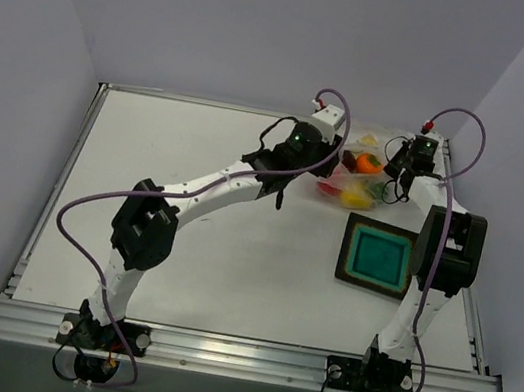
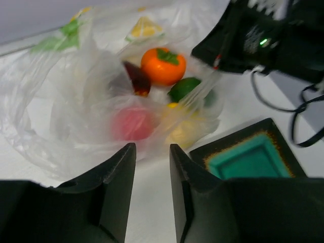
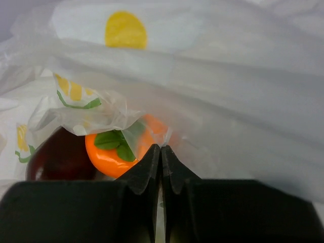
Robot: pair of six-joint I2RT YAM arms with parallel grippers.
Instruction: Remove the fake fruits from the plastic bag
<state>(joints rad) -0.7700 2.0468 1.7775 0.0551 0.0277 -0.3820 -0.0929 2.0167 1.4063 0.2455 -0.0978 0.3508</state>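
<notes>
The bag [image 2: 61, 106] lies at the far right of the table [image 1: 228, 271], just beside the tray [image 2: 248, 158], w/ all the fruits inside it. The left gripper [image 2: 152, 152] hangs high, just in front of the bag. Its jaws are open only a little, w/ nothing btw them. The right gripper [image 3: 160, 150] is at the bag's other side, jaws shut tight. It looks like it has a bit of the thin bag skin pinched & pulled up, which I think holds the top open.

What counts for the next move: the fruits lie straight ahead of the left jaws. The red fruit [image 2: 132, 123] is nearest, a bit left of the gap, but it's behind the bag skin. So is the yellow fruit [image 2: 183, 130]. The orange fruit [image 2: 163, 65] is further back & higher, prob. in the open part. So the jaws would need to go over the near edge, and open wider.

The fruits are mostly round, no real long side. Only the dark red fruit [image 2: 137, 78] is longish, & it sits tilted.

Count: 5 fruits (1 red, 1 yellow, 1 orange, 1 green fruit [image 2: 183, 88], 1 dark red), 1 bag, 1 tray, 2 grippers. No fruit is out yet.
</notes>
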